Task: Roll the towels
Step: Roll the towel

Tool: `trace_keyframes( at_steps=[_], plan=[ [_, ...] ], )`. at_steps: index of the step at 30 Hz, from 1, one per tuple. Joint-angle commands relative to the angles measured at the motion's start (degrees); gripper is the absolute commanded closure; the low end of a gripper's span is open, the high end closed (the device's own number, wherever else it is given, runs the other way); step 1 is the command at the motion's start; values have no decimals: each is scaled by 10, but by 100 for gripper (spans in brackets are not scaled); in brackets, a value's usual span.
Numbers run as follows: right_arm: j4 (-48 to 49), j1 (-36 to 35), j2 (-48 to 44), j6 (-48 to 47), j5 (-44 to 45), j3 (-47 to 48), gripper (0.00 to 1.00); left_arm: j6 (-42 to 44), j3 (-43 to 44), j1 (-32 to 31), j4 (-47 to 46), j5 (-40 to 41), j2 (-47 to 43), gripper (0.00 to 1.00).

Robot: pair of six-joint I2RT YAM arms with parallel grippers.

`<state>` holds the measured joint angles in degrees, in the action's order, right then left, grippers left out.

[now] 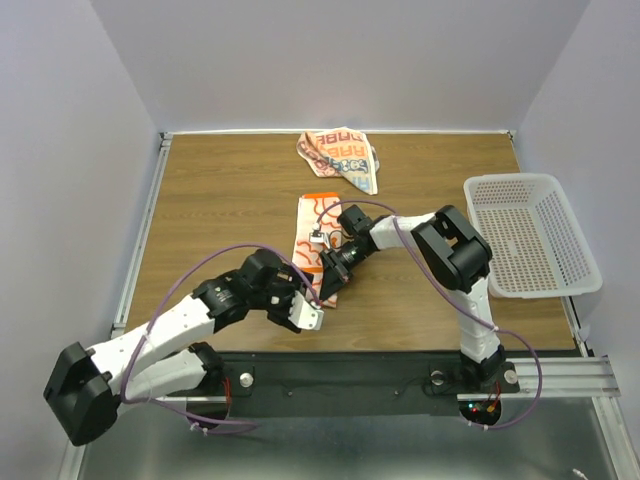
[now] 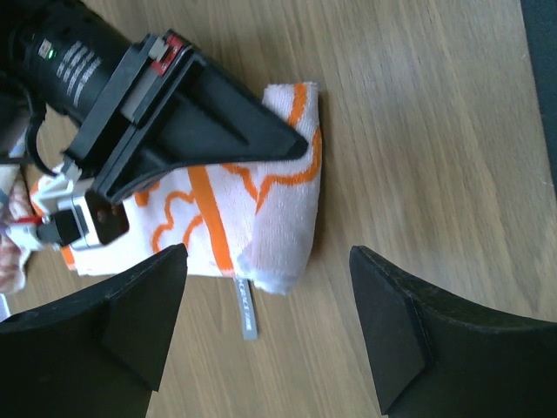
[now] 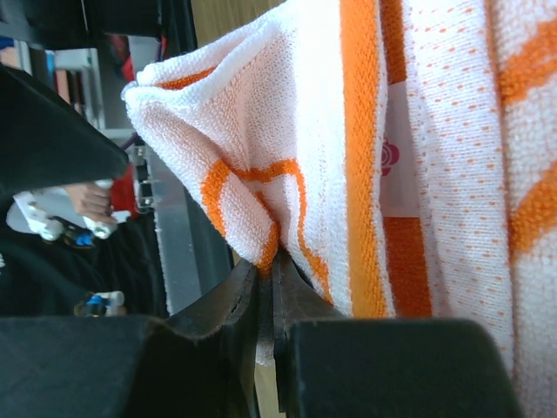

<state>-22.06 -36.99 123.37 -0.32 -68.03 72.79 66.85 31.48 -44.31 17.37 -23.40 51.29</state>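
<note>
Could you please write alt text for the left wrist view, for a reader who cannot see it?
The right gripper pinches the end of a folded white-and-orange towel on the wooden table. The left gripper, open and empty, frames the bottom of the view.

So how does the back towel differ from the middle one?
The back towel lies crumpled in a heap; the middle towel is folded into a long strip. The back towel shows orange lettering; the middle towel shows orange lines. The right tool pinches the middle towel's near end; the back towel is untouched. Both are white with orange.
</note>
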Motion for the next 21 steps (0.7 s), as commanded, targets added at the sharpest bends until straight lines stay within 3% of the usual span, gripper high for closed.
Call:
trace_keyframes(
  at_steps=[1, 10, 21],
  plan=[
    [-5, 5, 9, 25, -30, 20, 96, 11, -5, -45, -84, 73, 36, 13],
    [-5, 6, 31, 43, -50, 31, 94, 0, -1, -78, -153, 147, 146, 18],
    [-5, 8, 40, 47, -60, 41, 92, 39, -36, -77, -163, 144, 181, 27]
  ],
)
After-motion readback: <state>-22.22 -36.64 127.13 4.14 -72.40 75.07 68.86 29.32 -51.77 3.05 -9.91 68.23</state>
